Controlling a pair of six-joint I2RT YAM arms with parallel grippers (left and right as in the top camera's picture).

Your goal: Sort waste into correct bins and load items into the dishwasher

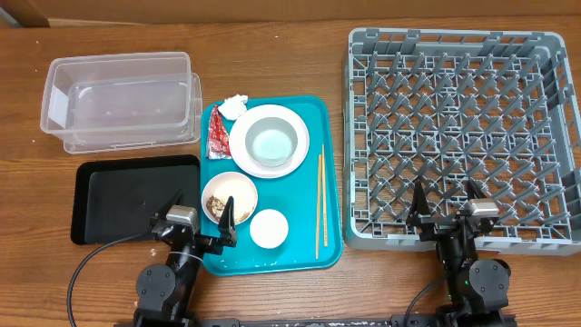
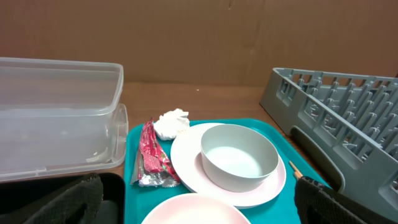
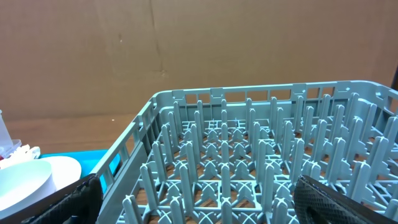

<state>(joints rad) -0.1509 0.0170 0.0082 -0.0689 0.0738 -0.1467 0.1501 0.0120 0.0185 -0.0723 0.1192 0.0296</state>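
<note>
Overhead, I see my left claw (image 1: 201, 220) and right claw (image 1: 446, 205) gaping empty at the desk's near edge, each fronting its likely job: teal plastic serving tray (image 1: 331, 218), grey pegged plastic rack (image 1: 454, 36).

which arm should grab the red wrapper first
Left. The open left pincer hangs by the teal tray, on the same side as the red wrapper; the right pincer is over the dish rack, farther away.

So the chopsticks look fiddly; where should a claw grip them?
Probably at mid-length, from straight above, closing across them. The chopsticks lie flat and side by side on the teal tray, running near to far, so that pinch catches both.
</note>
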